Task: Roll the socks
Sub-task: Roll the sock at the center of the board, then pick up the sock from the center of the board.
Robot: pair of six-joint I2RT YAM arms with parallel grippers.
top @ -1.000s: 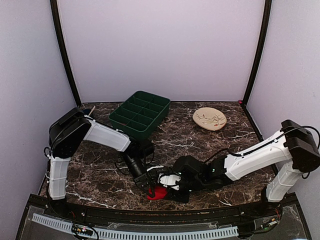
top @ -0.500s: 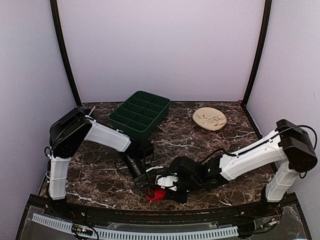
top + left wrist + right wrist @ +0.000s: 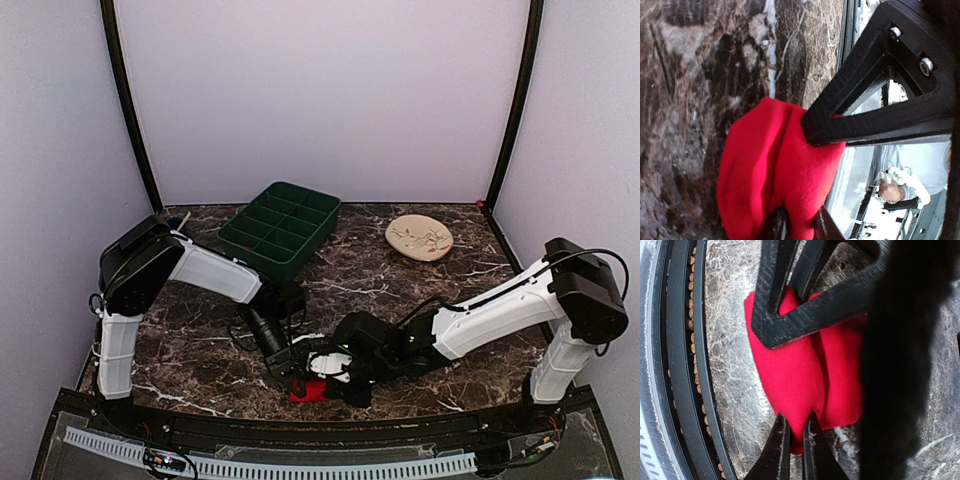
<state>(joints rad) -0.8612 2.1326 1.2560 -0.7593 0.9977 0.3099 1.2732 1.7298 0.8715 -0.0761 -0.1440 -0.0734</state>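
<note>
Pale lilac walls [image 3: 330,90], black corner posts [image 3: 133,110], dark marble-patterned tabletop [image 3: 190,350] under even light.

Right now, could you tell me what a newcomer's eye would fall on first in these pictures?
The bright red socks, bundled at the near edge of the dark marble table, stand out most. The left gripper and right gripper meet there, the right jaws closed on the fabric and the left jaws opening. Farther back sit a green tray on the left and a tan dish on the right.
</note>
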